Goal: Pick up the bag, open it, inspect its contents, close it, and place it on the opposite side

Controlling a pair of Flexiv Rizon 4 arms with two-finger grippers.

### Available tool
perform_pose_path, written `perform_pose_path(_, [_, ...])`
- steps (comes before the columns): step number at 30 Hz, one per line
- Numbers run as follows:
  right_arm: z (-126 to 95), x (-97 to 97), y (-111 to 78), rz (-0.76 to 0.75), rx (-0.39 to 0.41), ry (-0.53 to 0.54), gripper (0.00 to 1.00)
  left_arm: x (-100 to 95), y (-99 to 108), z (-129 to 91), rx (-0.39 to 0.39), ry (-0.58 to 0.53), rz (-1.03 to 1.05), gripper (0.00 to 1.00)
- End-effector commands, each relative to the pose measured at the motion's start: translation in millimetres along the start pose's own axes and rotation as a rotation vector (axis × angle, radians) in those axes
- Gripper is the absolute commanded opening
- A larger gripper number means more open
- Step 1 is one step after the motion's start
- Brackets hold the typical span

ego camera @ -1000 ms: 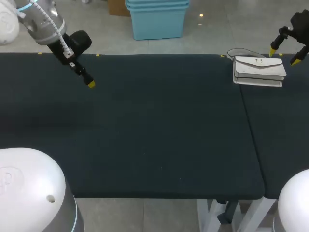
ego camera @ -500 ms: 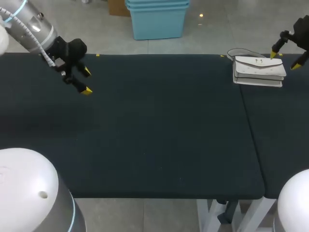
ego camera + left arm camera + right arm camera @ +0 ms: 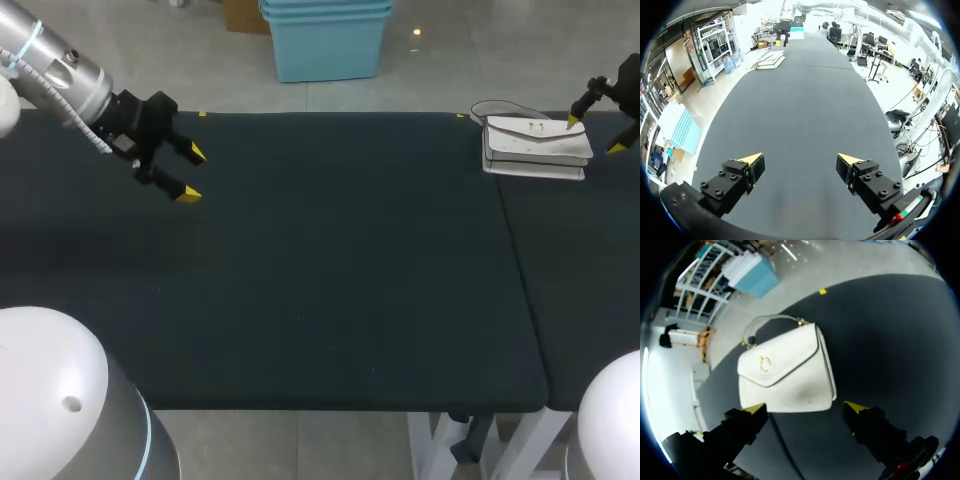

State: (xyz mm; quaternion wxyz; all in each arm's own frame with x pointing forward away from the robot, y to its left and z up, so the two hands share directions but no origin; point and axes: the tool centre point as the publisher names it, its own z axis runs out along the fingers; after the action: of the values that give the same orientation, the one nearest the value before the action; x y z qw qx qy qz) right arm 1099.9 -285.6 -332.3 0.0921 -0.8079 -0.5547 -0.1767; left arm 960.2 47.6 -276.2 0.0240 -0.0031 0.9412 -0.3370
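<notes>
1. The left arm (image 3: pixel 60 70) enters from the far left corner and slants over the table (image 3: pixel 330 260).
2. The left gripper (image 3: pixel 192 173) hangs above the far left part of the table. Its fingers are spread wide with nothing between them.
3. In the left wrist view, the left gripper (image 3: pixel 800 160) points along the length of the table (image 3: pixel 805 110). Only bare dark surface lies under and ahead of it.
4. The right gripper (image 3: pixel 596 134) sits at the far right edge of the head view, by the right end of the bag (image 3: pixel 536 146).
5. In the right wrist view, the right gripper (image 3: pixel 805 407) has its fingers spread apart. The bag (image 3: pixel 785 370) lies just ahead of the yellow tips, and neither tip touches it.
6. The bag is white and lies flat near the table's far right edge, flap shut and facing up. The clasp (image 3: pixel 764 362) is on the flap. The strap (image 3: pixel 771 319) loops out on the bag's far side.
7. From the left wrist view, the bag (image 3: pixel 769 61) is well apart from the left gripper, at the opposite end of the table.
8. The table is covered in dark cloth. A seam (image 3: pixel 520 270) runs front to back and passes under the bag's left edge.
</notes>
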Motion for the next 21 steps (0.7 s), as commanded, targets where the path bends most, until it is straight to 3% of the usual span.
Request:
perform_pose_path(1, [9,-7.5,11.6,0.002,0.005,0.008,1.0,-5.2,1,9,0.036,0.022,0.02,1.0])
perform_pose_path(8, [22,-16.5,29.0,0.02,0.027,0.024,1.0,-3.8,-1,18,0.067,0.072,0.064,1.0])
perform_pose_path(12, [29,-14.6,34.3,0.018,0.037,0.033,0.95,-1.4,-2,21,0.071,0.102,0.088,1.0])
perform_pose_path(18, [36,-6.8,36.1,0.012,0.051,0.057,0.68,-1.4,-2,21,0.071,0.102,0.088,1.0])
perform_pose_path(21, [41,-4.9,35.4,0.016,0.063,0.065,0.4,-1.4,-2,21,0.071,0.102,0.088,1.0])
